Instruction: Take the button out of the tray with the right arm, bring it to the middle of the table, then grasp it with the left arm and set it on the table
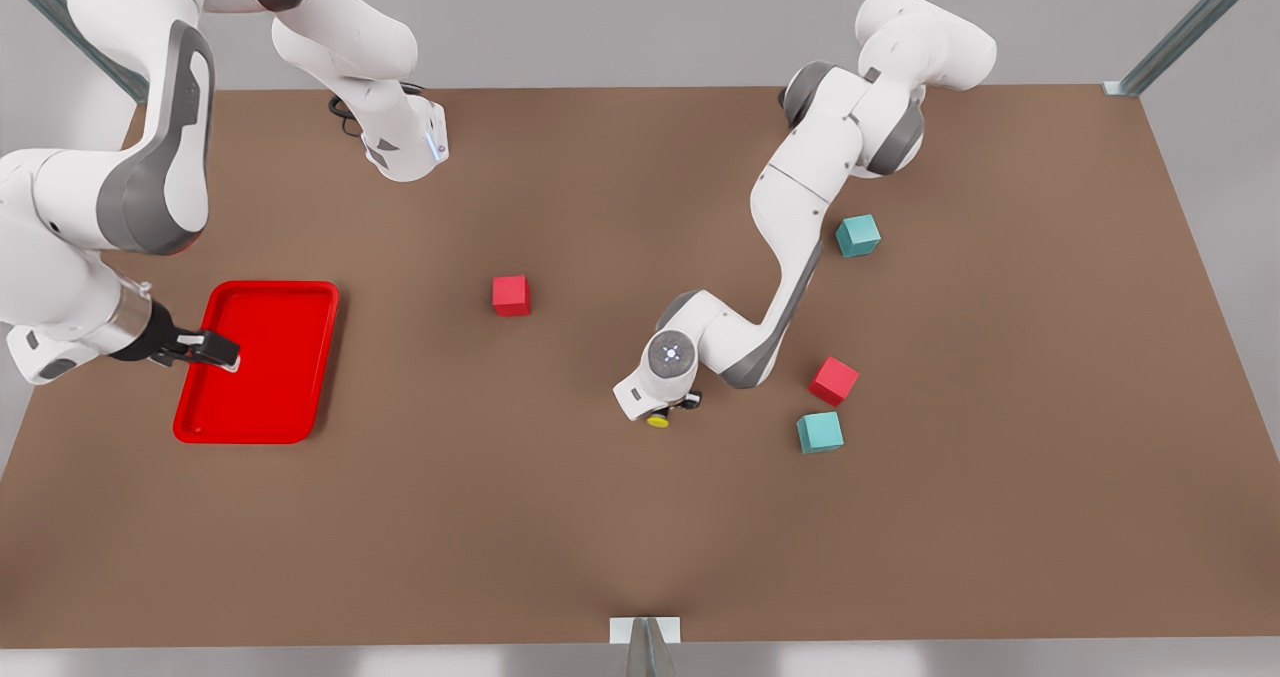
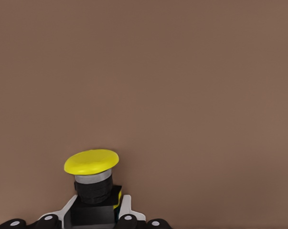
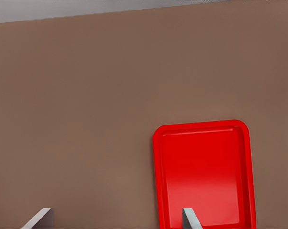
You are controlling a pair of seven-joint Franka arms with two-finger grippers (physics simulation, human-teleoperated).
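The button (image 1: pixel 658 420), a yellow cap on a black body, sits near the middle of the brown table (image 1: pixel 560 517). My left gripper (image 1: pixel 670 409) is shut on its black body. In the left wrist view the button (image 2: pixel 91 161) stands between the fingers of the left gripper (image 2: pixel 97 213), its cap clear of them, with bare table behind. The red tray (image 1: pixel 256 362) lies at the front view's left and holds nothing. My right gripper (image 1: pixel 215 349) hangs open over its near-left rim. The right wrist view shows the tray (image 3: pixel 203 174) beyond the right gripper (image 3: pixel 116 217).
A red cube (image 1: pixel 511 295) lies between the tray and the left arm. Another red cube (image 1: pixel 833 380) and a teal cube (image 1: pixel 819 432) sit just to the front view's right of the left gripper. A second teal cube (image 1: pixel 858 235) is farther back.
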